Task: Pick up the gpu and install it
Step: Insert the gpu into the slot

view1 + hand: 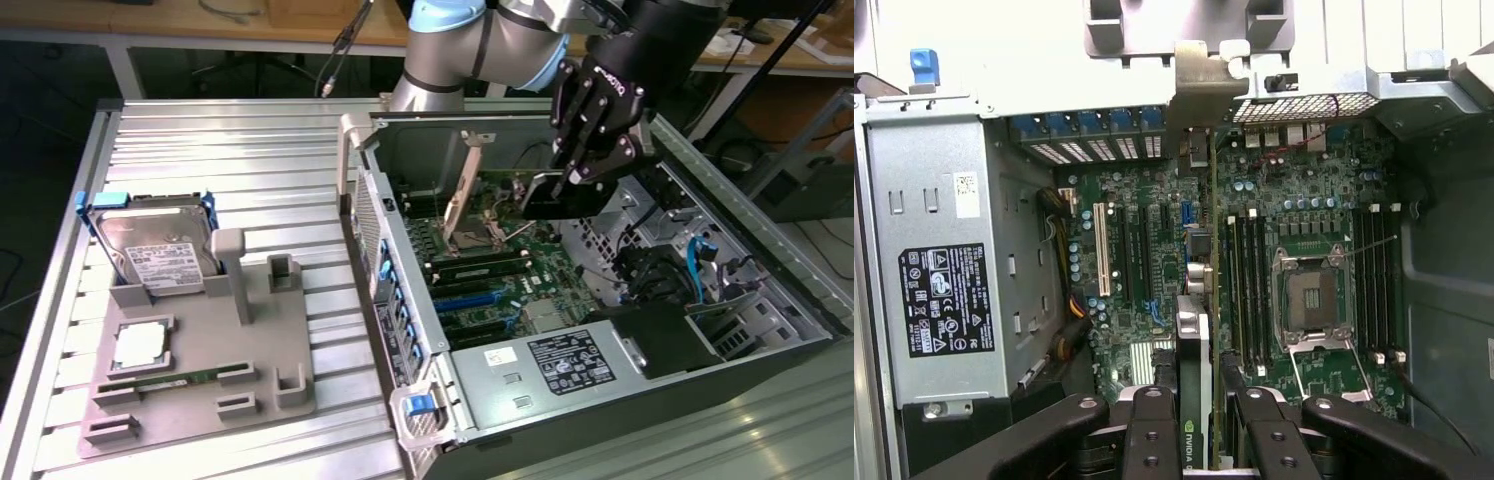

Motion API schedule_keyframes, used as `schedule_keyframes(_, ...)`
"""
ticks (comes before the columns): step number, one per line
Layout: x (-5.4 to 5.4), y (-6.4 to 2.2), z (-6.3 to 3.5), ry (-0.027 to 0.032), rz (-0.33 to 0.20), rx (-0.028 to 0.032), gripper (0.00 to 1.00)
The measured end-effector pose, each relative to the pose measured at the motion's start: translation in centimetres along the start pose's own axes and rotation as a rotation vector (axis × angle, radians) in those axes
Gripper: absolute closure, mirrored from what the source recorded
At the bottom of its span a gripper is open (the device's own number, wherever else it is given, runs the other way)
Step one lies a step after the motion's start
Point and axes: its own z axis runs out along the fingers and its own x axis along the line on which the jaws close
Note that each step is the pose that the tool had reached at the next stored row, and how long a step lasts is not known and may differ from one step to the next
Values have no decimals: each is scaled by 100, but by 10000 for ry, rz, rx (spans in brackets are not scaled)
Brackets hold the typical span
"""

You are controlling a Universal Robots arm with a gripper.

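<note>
My gripper [583, 182] hangs inside the open computer case [400, 300], above the green motherboard [487, 270]. It is shut on the gpu [563, 203], a dark flat card held on edge. In the wrist view the gpu [1195, 350] runs edge-on away from the gripper [1202, 425], its silver end bracket [1202, 95] toward the case's rear wall. One black finger [1152, 430] presses on each side of the card. The card hovers over the expansion slots [1132, 250] beside the CPU socket [1310, 297]; I cannot tell whether it touches the board.
A grey fixture tray [254, 400] in the exterior view's left holds a silver hard drive [160, 252], a CPU [140, 345] and a green RAM stick [174, 381]. The power supply [567, 365] fills the case's near end. A blue cable and drive bays are at the case's right end.
</note>
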Motion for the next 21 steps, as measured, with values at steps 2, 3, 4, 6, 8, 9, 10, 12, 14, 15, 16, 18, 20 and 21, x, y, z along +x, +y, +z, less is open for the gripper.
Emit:
schedule_keyframes(2,0,0,5,0,0,-1,73)
schedule_keyframes(3,0,0,6,0,0,0,73)
schedule_keyframes(4,0,0,8,1,0,-1,73)
schedule_keyframes(6,0,0,11,0,0,0,73)
schedule_keyframes(8,1,-1,35,0,-13,0,73)
schedule_keyframes(9,1,-1,37,1,-13,0,73)
schedule_keyframes(10,1,-1,38,2,-14,-1,73)
schedule_keyframes(12,1,-1,42,1,-17,-1,73)
schedule_keyframes(14,1,-2,59,3,-28,-1,73)
schedule_keyframes(15,1,-2,63,3,-31,-1,73)
schedule_keyframes(16,1,-2,63,2,-32,-1,73)
schedule_keyframes(18,1,-2,68,1,-31,0,73)
schedule_keyframes(20,1,-2,74,2,-31,0,73)
schedule_keyframes(21,1,-3,78,2,-31,0,73)
